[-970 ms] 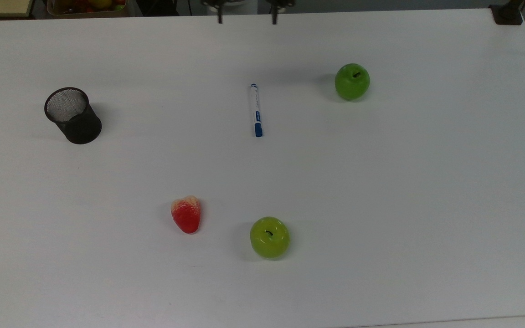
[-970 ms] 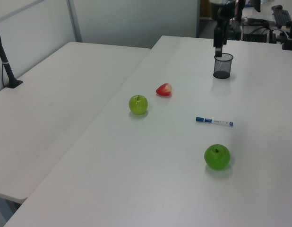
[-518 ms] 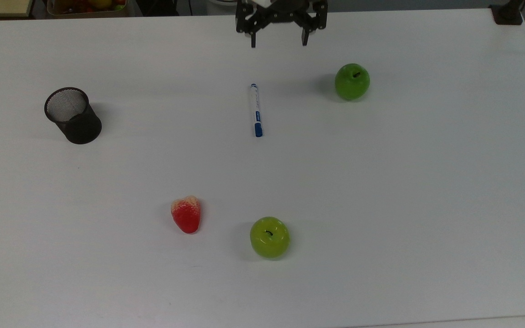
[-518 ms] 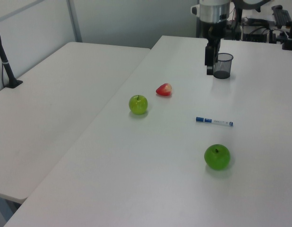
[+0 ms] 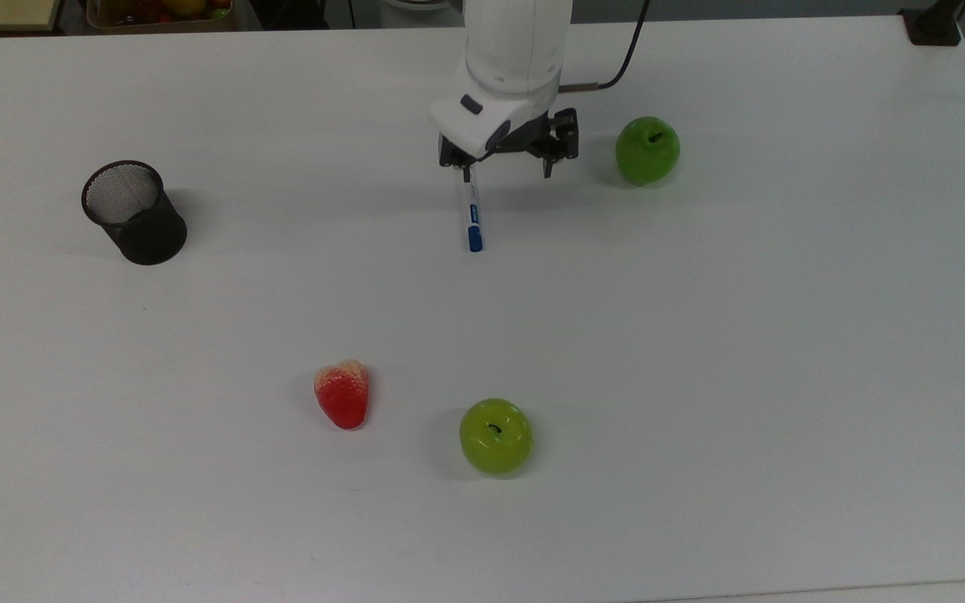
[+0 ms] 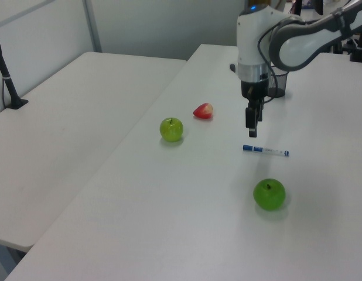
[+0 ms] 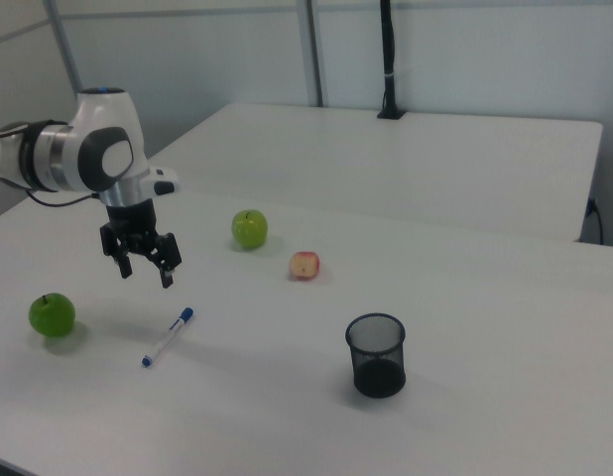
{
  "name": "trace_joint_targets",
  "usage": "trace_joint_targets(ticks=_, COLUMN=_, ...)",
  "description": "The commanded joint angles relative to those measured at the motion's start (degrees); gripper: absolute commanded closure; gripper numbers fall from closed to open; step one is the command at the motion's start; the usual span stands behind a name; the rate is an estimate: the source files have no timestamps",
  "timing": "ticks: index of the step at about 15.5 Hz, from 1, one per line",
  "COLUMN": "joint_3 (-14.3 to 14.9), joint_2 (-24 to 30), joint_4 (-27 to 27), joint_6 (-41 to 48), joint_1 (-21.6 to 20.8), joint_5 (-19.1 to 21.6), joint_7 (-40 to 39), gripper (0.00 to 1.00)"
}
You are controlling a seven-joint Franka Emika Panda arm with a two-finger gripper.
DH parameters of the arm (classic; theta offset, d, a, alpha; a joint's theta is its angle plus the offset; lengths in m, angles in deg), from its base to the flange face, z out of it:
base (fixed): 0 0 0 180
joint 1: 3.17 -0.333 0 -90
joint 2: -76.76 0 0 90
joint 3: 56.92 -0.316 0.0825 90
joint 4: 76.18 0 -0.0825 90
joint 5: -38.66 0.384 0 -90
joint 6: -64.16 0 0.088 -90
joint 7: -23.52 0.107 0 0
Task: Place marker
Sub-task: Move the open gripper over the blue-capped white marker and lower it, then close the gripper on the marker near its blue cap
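The slim white marker [image 7: 169,336], blue-capped, lies flat on the table beneath the wide-open, empty hand [image 7: 143,266].

Matt white table [image 5: 700,335] — glossy green apples [image 5: 496,436], black wire-mesh cup [image 5: 134,213], smooth plastic marker [image 5: 473,219].

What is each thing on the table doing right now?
marker: lying flat, capped, not held.
gripper: open, above the table, empty.
mesh pen cup: upright, looks empty.
strawberry: lying on its side.
darker green apple: stem up.
lighter green apple: stem up.
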Motion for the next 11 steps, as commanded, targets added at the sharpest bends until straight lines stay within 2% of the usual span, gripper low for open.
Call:
trace_joint_targets(ticks=1, joint_3=0.3, joint_2=-2.4, joint_4=1.8, joint_6=-2.0, joint_1=0.4, joint_5=-4.1, joint_7=0.9, gripper=0.00)
trace_joint_targets(ticks=4, joint_3=0.4, joint_2=-4.5, joint_4=2.6, joint_6=-6.2, joint_1=2.7, joint_5=-5.1, joint_7=0.9, gripper=0.00)
trace_joint_targets(ticks=6, joint_3=0.4, joint_2=-5.8, joint_4=2.6, joint_6=-7.5, joint_1=2.9, joint_5=-6.5, joint_7=0.9, gripper=0.00)
trace_joint_targets(ticks=11, joint_3=0.4, joint_2=-7.3, joint_4=2.5, joint_6=-9.3, joint_1=3.3, joint_5=-6.9, joint_7=1.0, gripper=0.05)
